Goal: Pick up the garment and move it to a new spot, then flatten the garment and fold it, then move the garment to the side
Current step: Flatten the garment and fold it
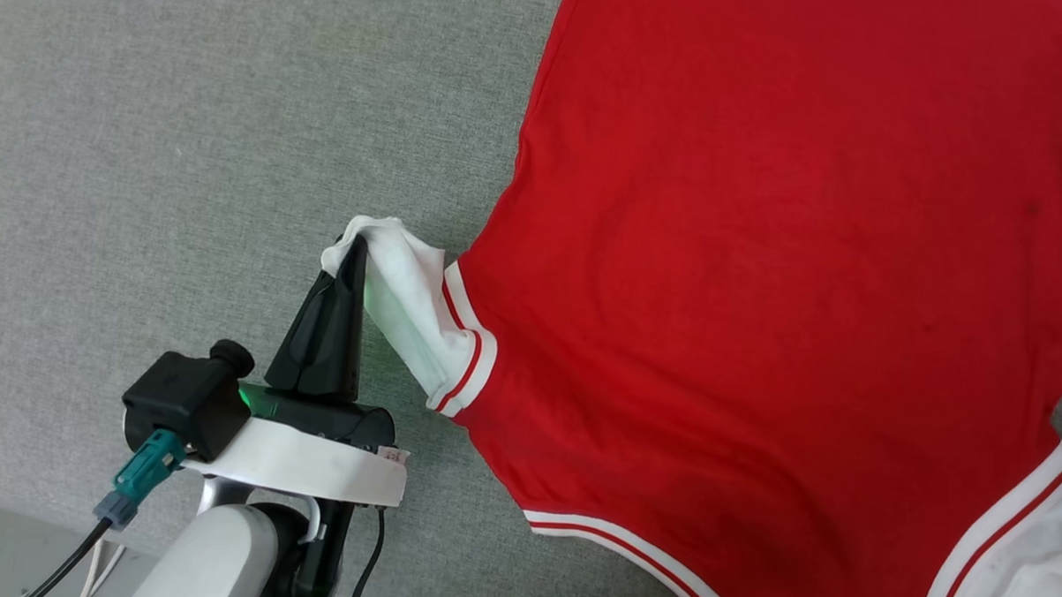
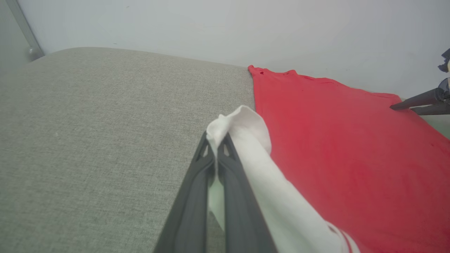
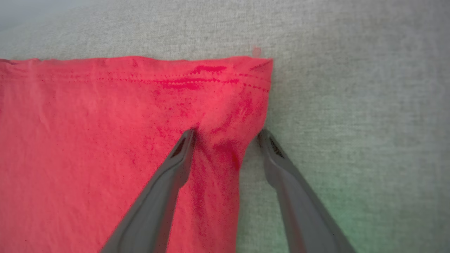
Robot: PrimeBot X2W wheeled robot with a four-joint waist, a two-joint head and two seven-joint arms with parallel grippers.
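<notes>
Garment [image 1: 762, 254] lies spread on grey upholstered surface [image 1: 148, 144], left end effector [image 1: 356, 244] pinching its white sleeve [image 1: 416, 312] tip, right end effector [image 3: 226, 135] spread astride a hem corner — risk: the shallow sleeve pinch slips, or a one-sided pull rucks the body.

shirt [image 1: 762, 254]: red cloth, thin soft-looking knit, fully matt, with a stitched hem line along one edge
sleeve [image 1: 407, 303]: white cloth, same matt knit, red-and-white striped trim where it joins the shirt
cushion [image 1: 192, 145]: under the shirt, grey woven fabric, pretty coarse visible weave, matt
left gripper [image 2: 215, 140]: at the shirt's sleeve, dark grey plastic-looking fingers, smooth, dull sheen
right gripper [image 3: 226, 133]: at the shirt's hem corner, same dark smooth stuff
wall [image 2: 211, 28]: behind the shirt, pale, smooth, flat finish
forearm [image 1: 213, 552]: left of the shirt, pale grey shell, smooth, slightly glossy
</notes>
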